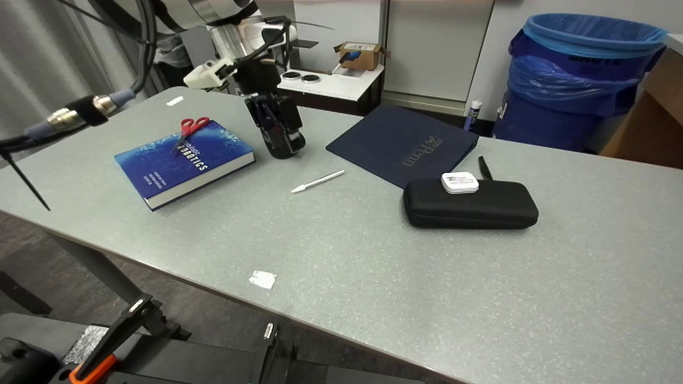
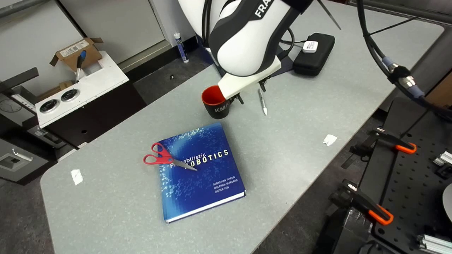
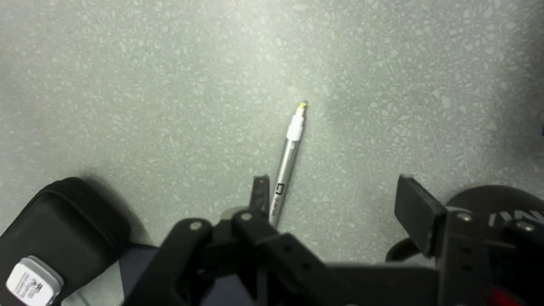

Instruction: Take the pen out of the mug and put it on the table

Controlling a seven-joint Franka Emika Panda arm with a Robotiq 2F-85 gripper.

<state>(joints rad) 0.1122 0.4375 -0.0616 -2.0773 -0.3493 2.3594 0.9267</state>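
Note:
The pen is thin, white and silver, and lies flat on the light grey table. It also shows in an exterior view and in the wrist view, where its lower end is hidden behind the gripper's left finger. The mug is black outside with a red interior and stands upright beside the book. In the wrist view part of the mug shows behind the right finger. My gripper is open and empty, pointing down between the pen and the mug, which it partly covers in an exterior view.
A blue book with red scissors on it lies near the mug. A navy folder and a black case with a small white box lie past the pen. White scraps are on the table.

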